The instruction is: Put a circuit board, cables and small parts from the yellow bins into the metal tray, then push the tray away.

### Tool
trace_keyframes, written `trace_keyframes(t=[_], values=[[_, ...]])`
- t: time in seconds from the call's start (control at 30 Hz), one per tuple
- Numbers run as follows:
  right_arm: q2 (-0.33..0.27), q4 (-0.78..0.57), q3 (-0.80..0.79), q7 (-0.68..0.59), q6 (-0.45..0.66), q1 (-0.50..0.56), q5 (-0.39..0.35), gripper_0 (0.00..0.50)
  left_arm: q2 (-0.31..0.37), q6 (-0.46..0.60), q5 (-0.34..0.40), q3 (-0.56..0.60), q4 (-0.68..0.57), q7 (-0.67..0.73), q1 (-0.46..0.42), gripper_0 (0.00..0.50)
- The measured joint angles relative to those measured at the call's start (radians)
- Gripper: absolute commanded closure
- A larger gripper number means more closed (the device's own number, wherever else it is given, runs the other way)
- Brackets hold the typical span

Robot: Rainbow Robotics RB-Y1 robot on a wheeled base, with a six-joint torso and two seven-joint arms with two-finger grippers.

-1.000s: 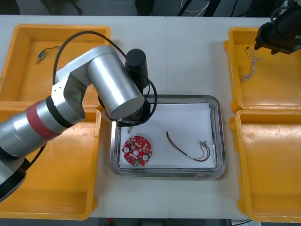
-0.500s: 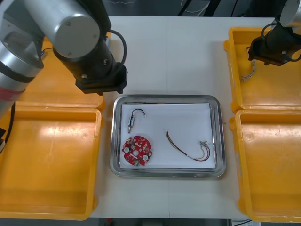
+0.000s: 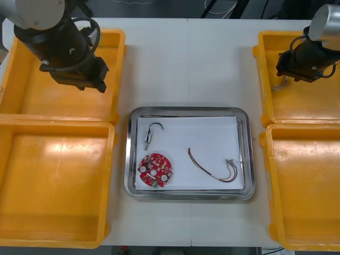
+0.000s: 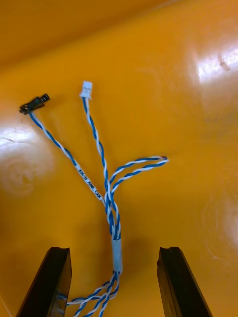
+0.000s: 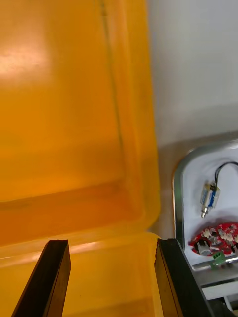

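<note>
Right hand [image 4: 114,253] wide astride twisted blue-and-white cable [image 4: 106,198] in yellow plastic bin [image 3: 313,106], left hand [image 5: 111,250] wide over far-left yellow bin [image 3: 32,90], shiny metal tray [image 3: 186,110] between

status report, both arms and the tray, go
Left pincer open over far left bin. Right pincer open, straddling blue-white cable in far right bin. Tray holds board, black cable, red-yellow cable. Nothing in the way.
</note>
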Motion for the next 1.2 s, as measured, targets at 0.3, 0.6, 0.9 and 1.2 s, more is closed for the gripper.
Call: trace_keyframes(t=[0.3,0.6,0.9,1.2], values=[[0.003,0.053,0.0,0.0,-0.062,0.0,0.0,0.0,0.008,-0.117,-0.053,0.003,0.194,-0.167,-0.043,0.0],[0.004,0.053,0.0,0.0,-0.069,0.001,-0.009,0.0,0.027,-0.262,-0.074,0.025,0.351,-0.483,-0.046,0.0],[0.004,0.053,0.0,0.0,-0.073,0.006,-0.036,0.5,0.041,-0.414,-0.105,0.031,0.518,-0.514,-0.047,0.0],[0.004,0.052,0.0,0.0,-0.079,0.008,-0.039,0.5,0.041,-0.553,-0.117,0.056,0.693,-0.854,-0.062,0.0]])
